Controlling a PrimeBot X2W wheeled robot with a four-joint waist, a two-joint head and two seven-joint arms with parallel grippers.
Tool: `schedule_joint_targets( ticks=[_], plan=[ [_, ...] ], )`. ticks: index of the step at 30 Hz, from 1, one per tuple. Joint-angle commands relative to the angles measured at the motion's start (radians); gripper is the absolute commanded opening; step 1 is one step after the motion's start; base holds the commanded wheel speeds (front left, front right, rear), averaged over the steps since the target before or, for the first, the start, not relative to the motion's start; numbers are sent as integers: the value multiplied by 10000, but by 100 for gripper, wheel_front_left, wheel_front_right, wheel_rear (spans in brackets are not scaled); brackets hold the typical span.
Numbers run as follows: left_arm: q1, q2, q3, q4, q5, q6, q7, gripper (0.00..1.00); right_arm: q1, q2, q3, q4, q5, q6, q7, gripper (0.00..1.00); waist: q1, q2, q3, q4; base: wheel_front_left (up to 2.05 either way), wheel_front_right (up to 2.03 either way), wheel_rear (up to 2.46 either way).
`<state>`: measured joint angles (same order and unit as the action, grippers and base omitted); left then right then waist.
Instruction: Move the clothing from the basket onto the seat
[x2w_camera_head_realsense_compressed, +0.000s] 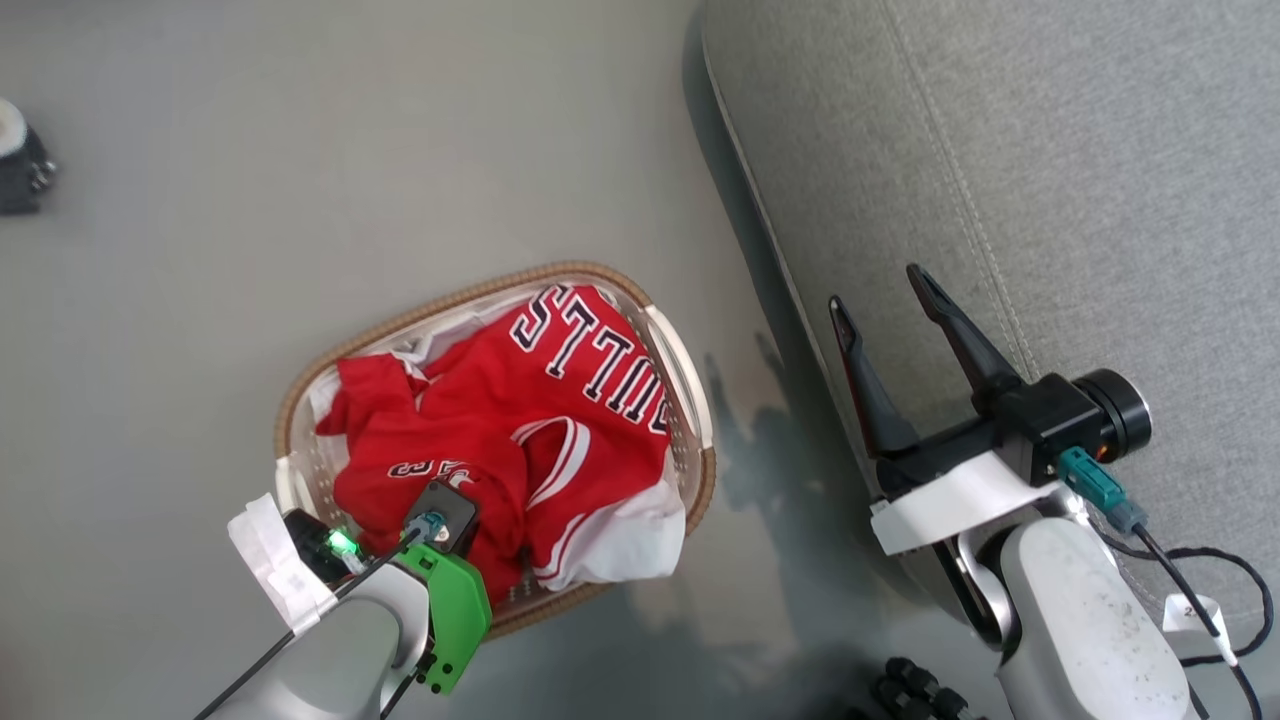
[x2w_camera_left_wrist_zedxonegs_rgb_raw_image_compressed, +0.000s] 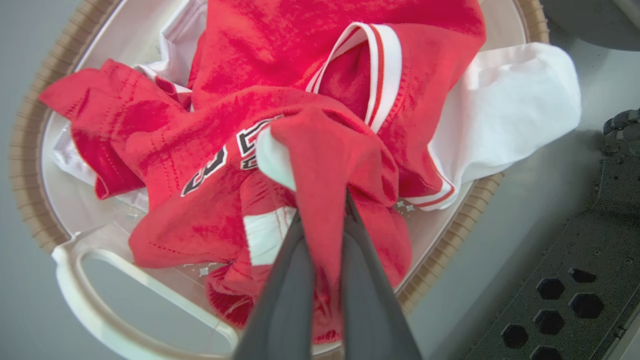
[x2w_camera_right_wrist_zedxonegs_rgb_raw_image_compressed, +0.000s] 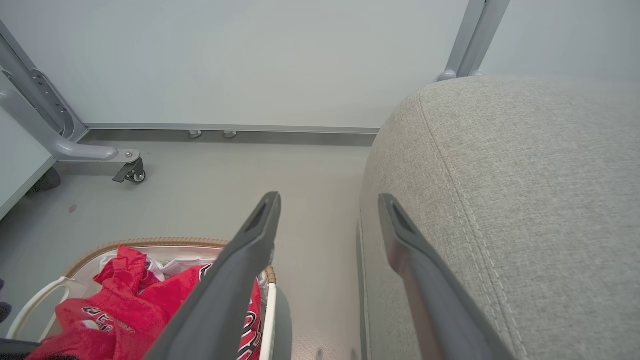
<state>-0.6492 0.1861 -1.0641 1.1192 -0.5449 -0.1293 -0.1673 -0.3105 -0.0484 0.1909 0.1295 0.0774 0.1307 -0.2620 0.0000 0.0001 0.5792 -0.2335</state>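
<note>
Red clothing (x2w_camera_left_wrist_zedxonegs_rgb_raw_image_compressed: 280, 60) pinched in the left end effector (x2w_camera_left_wrist_zedxonegs_rgb_raw_image_compressed: 322, 205) hides its fingertips, while the right end effector (x2w_camera_right_wrist_zedxonegs_rgb_raw_image_compressed: 328, 200) stands wide

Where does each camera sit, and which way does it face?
Head view: on the head, looking down at basket, clothing and seat; left arm and right arm show.
Left wrist view: left wrist, facing into the basket; left gripper shut on clothing.
Right wrist view: right wrist, facing the wall past the seat; right gripper open.
All share basket and clothing.
</note>
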Motion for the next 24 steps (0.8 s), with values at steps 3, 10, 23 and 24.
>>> schedule_joint_targets(
  ticks=[3, 10, 23, 24],
  plan=[
    [119, -62, 29, -70, -100, -20, -446, 0, 383, -38, -183, 118, -223, 1, -47, 100, 0, -1, -1223, 481, 0, 0, 0],
    [104, -94, 40, -545, -93, -20, -915, 0, 1038, -39, -415, 302, -589, -1, -47, 100, 0, -1, -2747, 974, 0, 0, 0],
    [-502, 798, 635, -3279, 756, 212, -984, 0, 2305, -38, -740, 553, -992, -1, -46, 100, 0, -1, -5074, 1544, 0, 0, 0],
    [-556, 853, 691, -3435, 785, 222, -986, 0, 2365, -39, -750, 559, -996, -1, -46, 100, 0, -1, -5184, 1557, 0, 0, 0]
  ],
)
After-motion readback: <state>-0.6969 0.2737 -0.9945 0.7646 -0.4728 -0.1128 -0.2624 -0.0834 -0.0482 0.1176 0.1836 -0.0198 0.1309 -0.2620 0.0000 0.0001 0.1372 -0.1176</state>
